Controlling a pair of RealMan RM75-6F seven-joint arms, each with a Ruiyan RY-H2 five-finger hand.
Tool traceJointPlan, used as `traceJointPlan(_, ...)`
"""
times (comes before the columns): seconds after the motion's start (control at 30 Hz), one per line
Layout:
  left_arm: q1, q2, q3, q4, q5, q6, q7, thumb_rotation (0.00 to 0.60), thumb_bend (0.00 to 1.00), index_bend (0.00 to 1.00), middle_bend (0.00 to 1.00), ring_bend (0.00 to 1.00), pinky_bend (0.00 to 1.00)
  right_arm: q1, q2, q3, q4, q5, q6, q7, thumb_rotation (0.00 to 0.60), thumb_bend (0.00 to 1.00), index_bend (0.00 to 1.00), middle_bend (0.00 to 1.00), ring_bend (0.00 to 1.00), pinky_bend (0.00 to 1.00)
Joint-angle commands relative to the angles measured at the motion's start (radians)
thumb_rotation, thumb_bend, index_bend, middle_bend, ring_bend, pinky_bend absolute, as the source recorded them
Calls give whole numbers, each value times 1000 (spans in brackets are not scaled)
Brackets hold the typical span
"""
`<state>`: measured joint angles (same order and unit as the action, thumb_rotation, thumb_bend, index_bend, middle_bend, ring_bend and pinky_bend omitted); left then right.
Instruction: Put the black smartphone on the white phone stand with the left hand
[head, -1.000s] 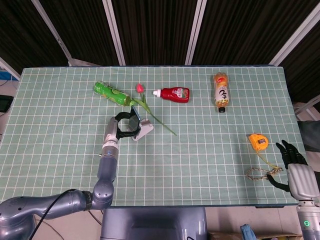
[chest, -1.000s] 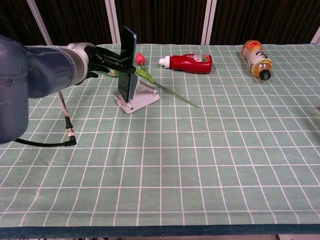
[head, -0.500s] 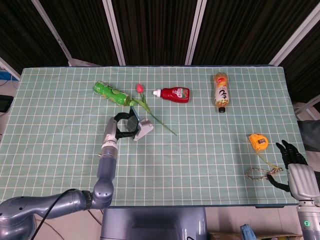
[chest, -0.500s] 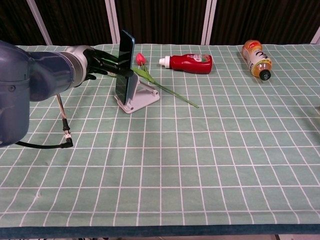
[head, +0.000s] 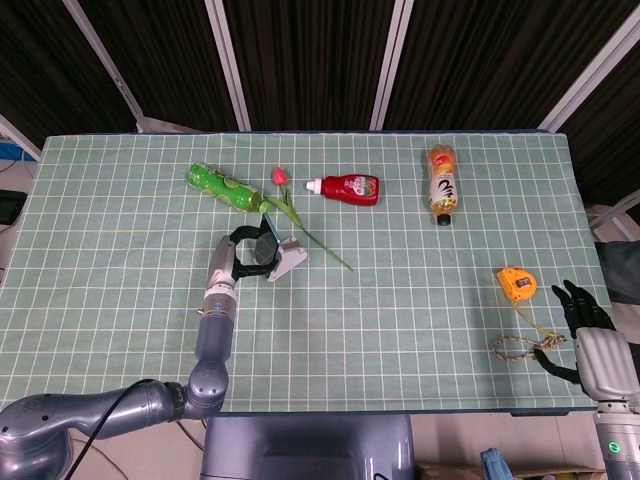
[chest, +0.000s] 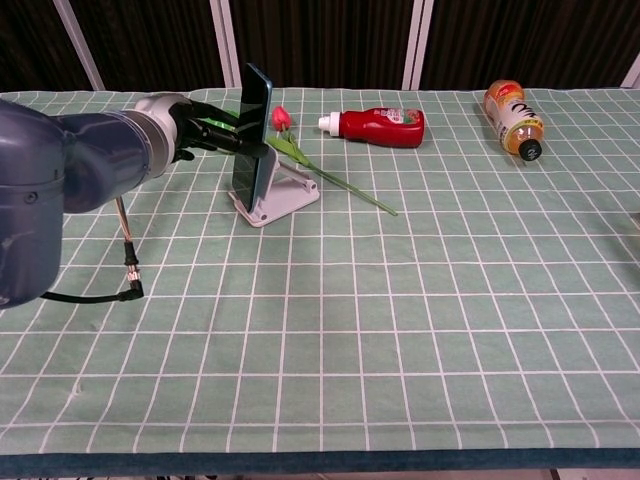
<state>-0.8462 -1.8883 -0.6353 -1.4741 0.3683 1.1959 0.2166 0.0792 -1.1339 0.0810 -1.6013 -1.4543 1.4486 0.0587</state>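
From my remote seat I see the table, covered in a green checked cloth, carrying everything in shot. My left arm reaches in from the near-left corner, and the left hand grips the black smartphone, fingers wrapped around its edges. The phone stands nearly upright on its short end, its lower edge down in the white phone stand, left of the table's centre; I cannot tell whether it is fully seated in the cradle. A black cable trails from the arm across the cloth near the left edge.

Along the far edge lie three containers on their sides, all capped. The green bottle sits towards the far-left and is mostly hidden by my hand in the chest view. The red ketchup bottle lies near the middle, white cap pointing left. The orange drink bottle lies towards the far-right, dark cap pointing at me; how full any of them is I cannot tell.

A red tulip lies with its bloom just beside the phone and its stem running diagonally behind the stand. Near the right edge, an orange tape measure sits above a coil of twine. My right hand hangs off the near-right corner, empty, fingers spread.
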Motion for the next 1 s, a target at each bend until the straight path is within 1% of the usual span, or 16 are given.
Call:
traceJointPlan(0.03,1,-3,1,7,2,-3,-3,600,298,525,570,115,22,0,0,0,0,0,0,1,600,322,98,47,0,187)
traceJointPlan(0.4,7,-6,10,19,16,-25,-15,600,298,522,568,115,23,0,-1,0,1,0,1,0,600,322,98,47,0,187)
traceJointPlan(0.63,9,-2,18,12,48,-32,-28,600,297,520,567,115,29,0,-1,0,0,0,1,-1,600,322,98,47,0,187)
traceJointPlan(1.0,13,-4,22,30,36,-43,-26,600,297,517,565,115,29,-1,0,0,1,-1,2,3,600,322,98,47,0,187)
